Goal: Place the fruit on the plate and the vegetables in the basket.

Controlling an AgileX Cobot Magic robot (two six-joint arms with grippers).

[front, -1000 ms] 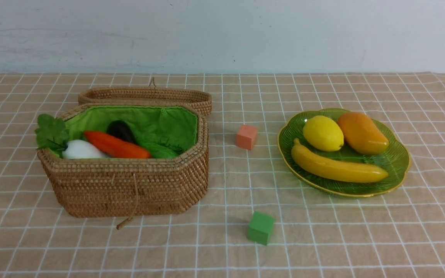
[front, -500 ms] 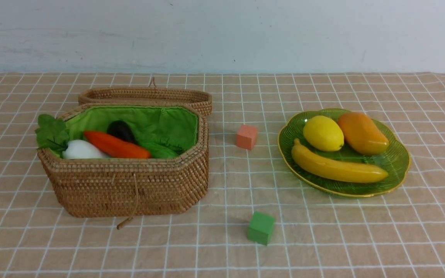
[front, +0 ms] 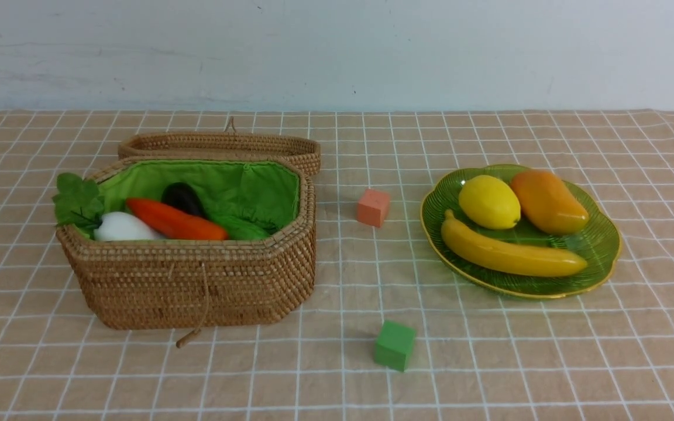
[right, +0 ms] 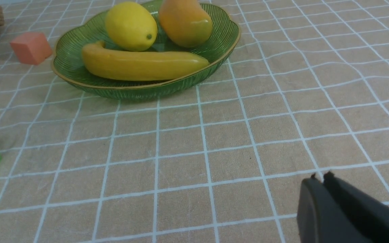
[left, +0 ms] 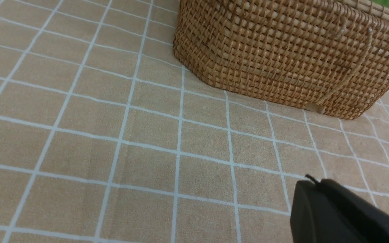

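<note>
Hovering low over your tablecloth [front: 337,374], both grippers, left [left: 311,182] and right [right: 319,179], sit pinched closed and empty; banana [front: 512,254] lies crosswise on the plate [front: 606,245].

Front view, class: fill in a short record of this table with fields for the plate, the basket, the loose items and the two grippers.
plate: holds banana, lemon and mango
basket: lid open behind it; radish, carrot and eggplant inside, plus a green piece, probably the gourd
loose items: orange cube between basket and plate; green cube nearer the robot
left gripper: shut, empty, near the basket
right gripper: shut, empty, short of the plate
sorting: looks complete
</note>
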